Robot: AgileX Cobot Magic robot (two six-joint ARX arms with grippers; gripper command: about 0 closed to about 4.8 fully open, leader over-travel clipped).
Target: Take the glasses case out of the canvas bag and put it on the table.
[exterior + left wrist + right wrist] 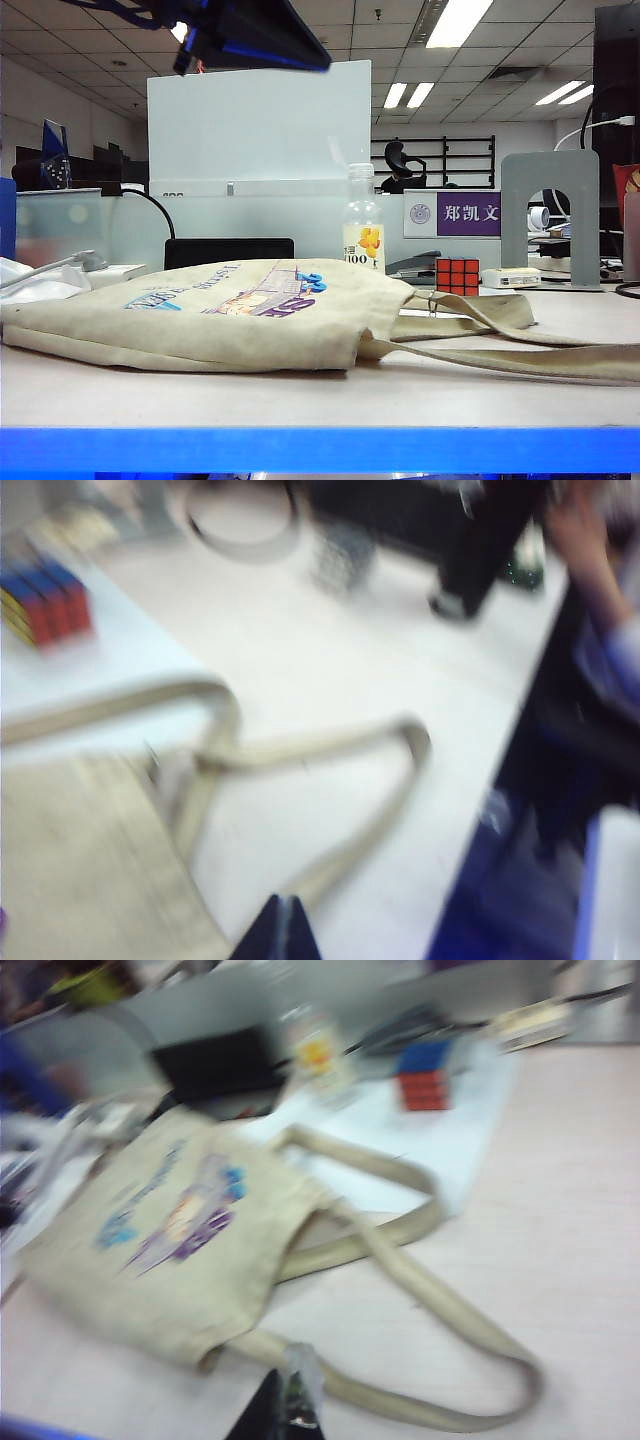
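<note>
The canvas bag (200, 310) lies flat on the table (300, 400), print side up, with its mouth toward the right of the exterior view. The long straps (500, 335) trail from the mouth across the tabletop, one of them partly over a white sheet. The glasses case is not visible in any view; judged from the task, it sits inside the bag, but no bulge shows its position or its long axis.

Left gripper (283, 930): fingers pressed together, holding nothing. It hangs above the strap loops (300, 750), just beyond the bag's mouth corner. The picture is motion-blurred.

Right gripper (290, 1410): fingers pressed together, holding nothing. It hangs above the table near the bag's front edge, with the bag (190, 1230) and both straps (420, 1290) spread out ahead of it. This picture is also blurred.

In the exterior view, only a dark gripper shows at the top edge, its closed tip pointing right.

Governing relation: the opening faces the strap side, so access to the case runs from the straps inward, along the bag's length. Judged from the wrist views, the left gripper is nearer the mouth. A Rubik's cube (457, 275) and a bottle (363, 235) stand behind the bag, apart from it
</note>
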